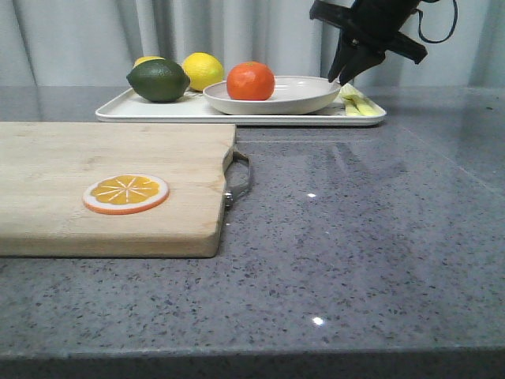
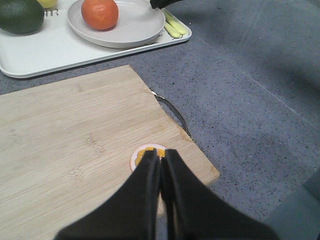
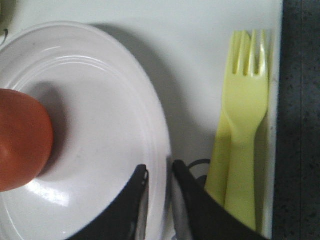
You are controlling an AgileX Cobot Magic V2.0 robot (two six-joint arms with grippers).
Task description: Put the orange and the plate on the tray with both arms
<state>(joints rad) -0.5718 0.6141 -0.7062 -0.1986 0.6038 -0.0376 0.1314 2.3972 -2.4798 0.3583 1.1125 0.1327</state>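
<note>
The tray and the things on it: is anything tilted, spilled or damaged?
Nothing stands out. The plate sits level on the tray with the orange inside it, and the right gripper straddles the plate's rim. Nothing looks spilled or broken.

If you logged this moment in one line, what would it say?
orange: in plate | plate: on tray | right gripper: straddling plate rim | left gripper: shut, above cutting board
</note>
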